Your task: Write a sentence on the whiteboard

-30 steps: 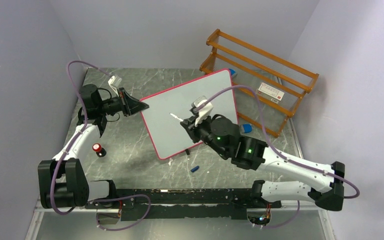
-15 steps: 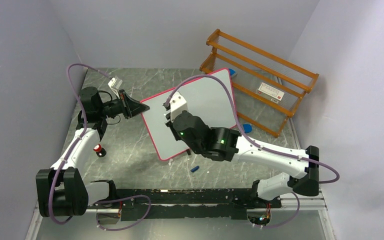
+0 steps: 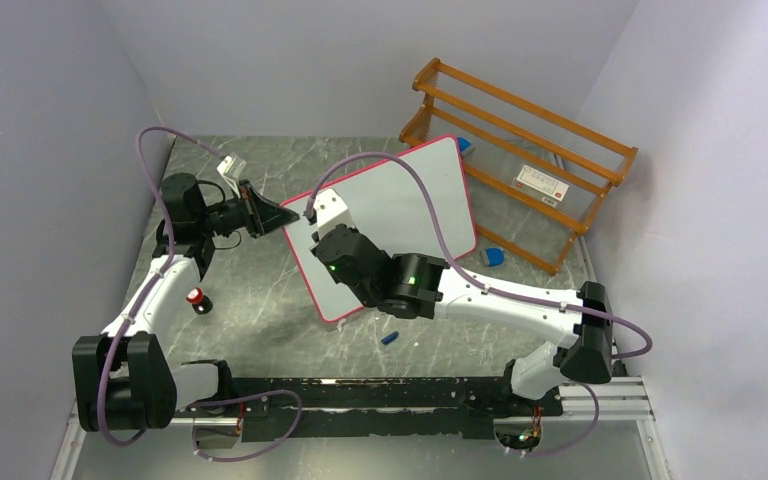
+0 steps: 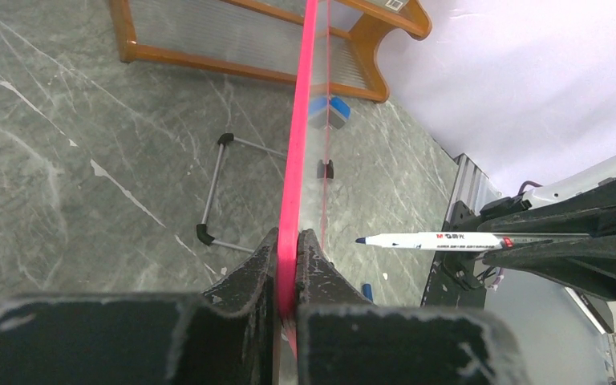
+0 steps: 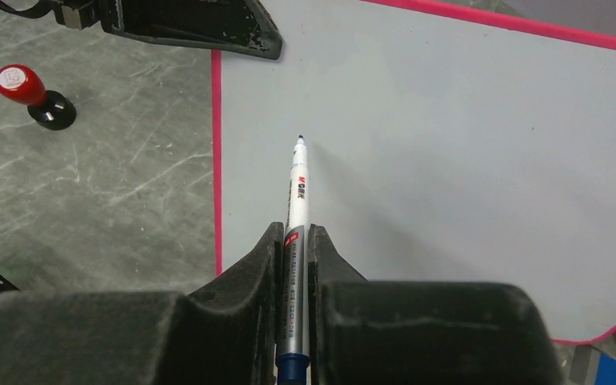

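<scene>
A robotics lab bench — a left arm and a right arm stand bolted to a black rail at the edge of a marbled grey tabletop, purple cables looping, plain pale walls closing it in.

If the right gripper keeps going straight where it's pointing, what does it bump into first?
Probably the whiteboard: the marker clamped in the right gripper aims its tip at the board's blank face, near the pink edge. There seems to be a small gap.
</scene>
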`<state>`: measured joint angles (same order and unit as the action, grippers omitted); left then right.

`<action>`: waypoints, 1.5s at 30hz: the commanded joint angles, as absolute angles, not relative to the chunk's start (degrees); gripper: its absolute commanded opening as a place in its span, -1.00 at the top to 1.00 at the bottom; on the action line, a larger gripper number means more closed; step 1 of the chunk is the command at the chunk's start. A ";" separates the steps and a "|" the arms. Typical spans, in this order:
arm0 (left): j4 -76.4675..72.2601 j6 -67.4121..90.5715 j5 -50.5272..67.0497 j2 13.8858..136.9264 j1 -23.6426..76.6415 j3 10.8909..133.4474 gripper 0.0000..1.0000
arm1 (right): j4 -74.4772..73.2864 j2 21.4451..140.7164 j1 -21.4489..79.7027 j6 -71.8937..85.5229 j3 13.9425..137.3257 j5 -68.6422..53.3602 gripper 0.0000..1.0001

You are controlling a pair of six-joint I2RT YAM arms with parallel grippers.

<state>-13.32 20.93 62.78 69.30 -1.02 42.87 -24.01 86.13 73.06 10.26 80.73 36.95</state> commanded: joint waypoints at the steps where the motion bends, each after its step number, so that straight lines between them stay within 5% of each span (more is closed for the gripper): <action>1: -8.71 14.28 61.41 69.96 -0.33 42.53 0.90 | -19.82 86.52 73.38 9.89 81.97 37.80 1.00; 45: -9.53 14.66 61.73 68.60 -0.34 42.03 0.90 | -15.56 93.39 74.44 7.12 84.73 40.67 1.00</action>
